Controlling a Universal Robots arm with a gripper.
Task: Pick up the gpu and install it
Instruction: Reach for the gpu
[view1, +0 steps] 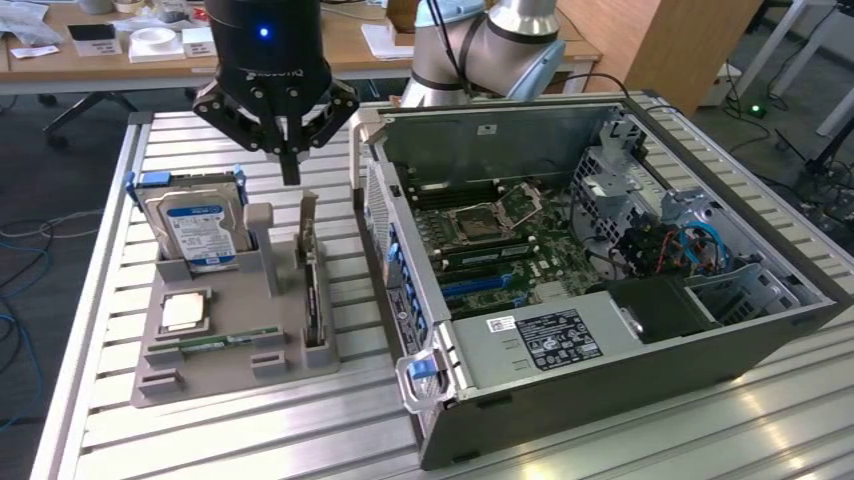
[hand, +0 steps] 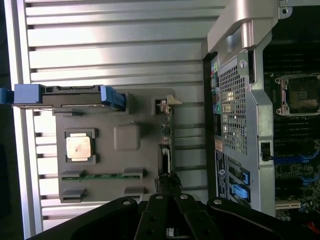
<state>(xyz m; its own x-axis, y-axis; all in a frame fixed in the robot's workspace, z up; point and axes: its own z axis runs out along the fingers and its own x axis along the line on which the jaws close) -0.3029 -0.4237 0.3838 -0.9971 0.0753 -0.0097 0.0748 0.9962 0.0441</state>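
Tabletop (view1: 267, 430) of metal slats carries the open computer case (view1: 641, 385) off to one side of the jaws and, directly beneath them, a grey parts holder (view1: 200, 375), with the hard drive (view1: 198, 228) standing in its slot to the other side. Above the holder the gripper (view1: 291, 175) hangs with its jaws pressed together on nothing, tips over the middle of the gpu (view1: 315, 300), which stands on edge in its slot, not yet lifted. This looks like the approach of the pick-up, and the grasp calls for jaws parted enough to straddle the thin card squarely.
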